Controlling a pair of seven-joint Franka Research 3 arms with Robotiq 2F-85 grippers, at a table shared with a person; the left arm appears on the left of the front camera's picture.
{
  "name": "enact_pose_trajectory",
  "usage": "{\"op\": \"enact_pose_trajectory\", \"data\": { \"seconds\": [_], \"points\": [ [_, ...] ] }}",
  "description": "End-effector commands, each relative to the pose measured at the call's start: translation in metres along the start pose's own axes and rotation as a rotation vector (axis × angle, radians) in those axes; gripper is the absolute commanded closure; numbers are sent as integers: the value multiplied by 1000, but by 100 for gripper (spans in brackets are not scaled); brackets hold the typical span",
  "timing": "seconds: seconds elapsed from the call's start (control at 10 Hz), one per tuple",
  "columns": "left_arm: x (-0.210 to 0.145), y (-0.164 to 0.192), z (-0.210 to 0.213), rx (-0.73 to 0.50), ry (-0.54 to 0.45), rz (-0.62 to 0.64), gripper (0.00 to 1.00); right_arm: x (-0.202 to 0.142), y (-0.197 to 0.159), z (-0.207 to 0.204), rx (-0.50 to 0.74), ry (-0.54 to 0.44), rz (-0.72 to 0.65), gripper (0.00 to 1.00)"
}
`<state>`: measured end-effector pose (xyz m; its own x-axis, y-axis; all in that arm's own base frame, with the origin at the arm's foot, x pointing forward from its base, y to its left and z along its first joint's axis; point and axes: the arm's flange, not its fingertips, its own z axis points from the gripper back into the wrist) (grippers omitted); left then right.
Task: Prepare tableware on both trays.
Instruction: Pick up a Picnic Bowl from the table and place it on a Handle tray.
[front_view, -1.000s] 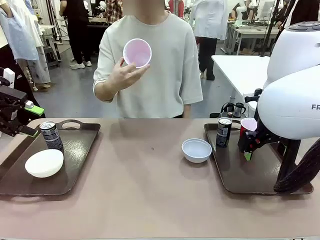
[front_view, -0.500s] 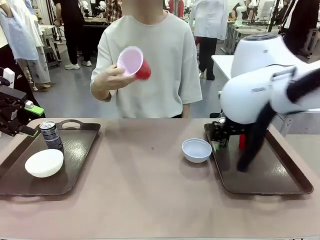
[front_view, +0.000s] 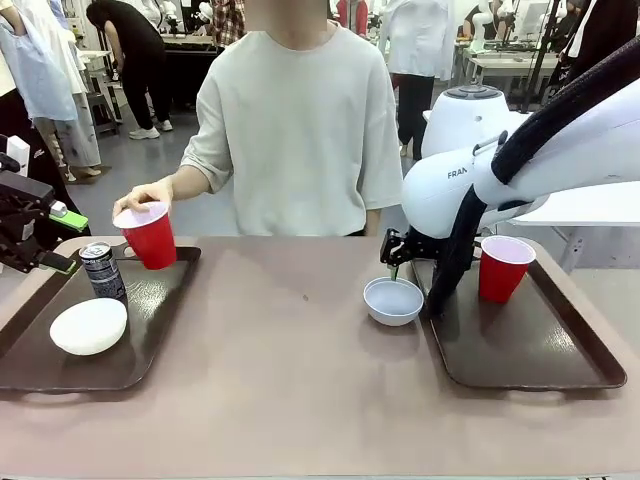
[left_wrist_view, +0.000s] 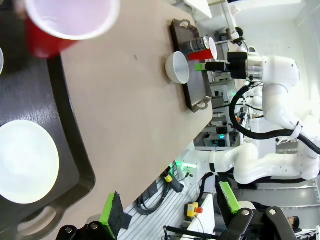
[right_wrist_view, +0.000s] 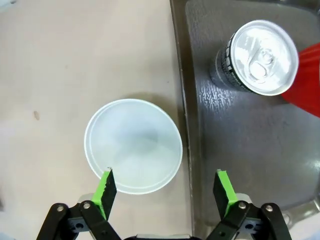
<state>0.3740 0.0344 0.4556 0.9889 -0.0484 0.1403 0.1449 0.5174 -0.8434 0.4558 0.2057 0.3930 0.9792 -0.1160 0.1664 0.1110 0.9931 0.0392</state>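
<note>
Right wrist view: spread right end effector (right_wrist_view: 164, 189) above bowl (right_wrist_view: 133, 145) (beside tray rim (right_wrist_view: 180, 90)).

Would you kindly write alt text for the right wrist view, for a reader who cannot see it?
Looking straight down, the right pincer hangs open above a small white bowl on the bare table, just beside the rim of a dark brown tray. On that tray stand a dark drink can and, at the edge, part of a red cup.
</note>
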Motion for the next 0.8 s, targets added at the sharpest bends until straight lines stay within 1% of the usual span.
{"op": "enact_pose_trajectory", "data": {
  "seconds": [0.0, 0.1, 0.2, 0.3, 0.5, 0.7],
  "points": [
    [-1, 1, 1, -19, -8, -23, 0, -5, -3, 6, -6, 3, 23, 0],
    [-1, 1, 1, -19, -8, -23, 0, 0, 0, 0, 0, 0, 0, 0],
    [-1, 1, 1, -19, -8, -23, 0, -1, 1, -7, 39, 39, 37, 0],
    [-1, 1, 1, -19, -8, -23, 0, 1, 1, -13, 74, 53, 40, 0],
    [-1, 1, 1, -19, -8, -23, 0, 9, -2, -27, 91, 73, 47, 0],
    [-1, 1, 1, -19, -8, -23, 0, 11, -5, -38, 75, 89, 43, 0]
  ]
}}
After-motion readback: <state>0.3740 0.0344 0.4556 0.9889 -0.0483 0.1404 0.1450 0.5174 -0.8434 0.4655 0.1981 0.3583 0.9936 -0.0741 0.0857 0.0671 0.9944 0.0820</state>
